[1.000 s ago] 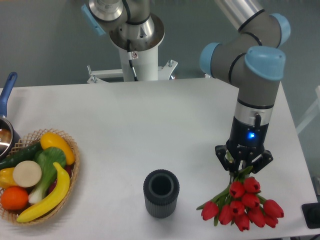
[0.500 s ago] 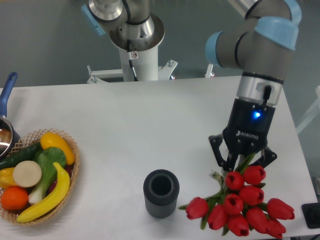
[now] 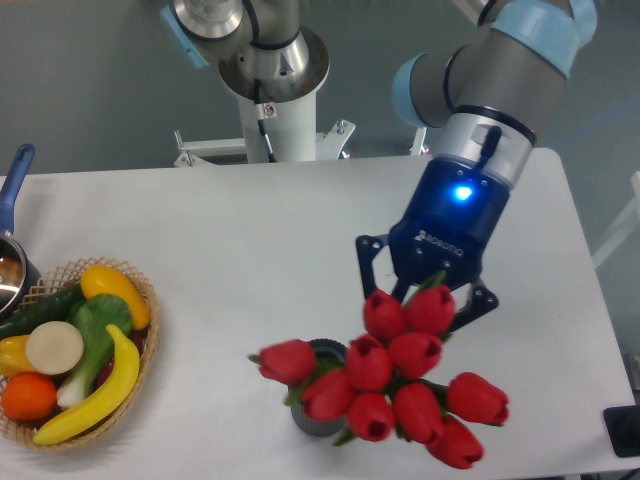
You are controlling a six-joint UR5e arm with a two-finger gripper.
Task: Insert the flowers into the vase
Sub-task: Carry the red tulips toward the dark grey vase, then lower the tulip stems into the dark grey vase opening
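Flowers (image 3: 390, 385) hang lifted in the gripper (image 3: 428, 293), jaws clamped on the stems, buds covering most of the vase (image 3: 312, 418) at the table's six o'clock edge. Grasp and lift look done; whether any stems are inside cannot be told, so lowering and release likely remain.

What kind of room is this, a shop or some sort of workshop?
Probably a robot test lab: a robot arm holds tulips over a bare white table, and a basket of toy fruit sits as props.

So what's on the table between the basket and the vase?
Nothing: in the camera view the table is bare white between the basket and the vase, which the flowers partly hide.
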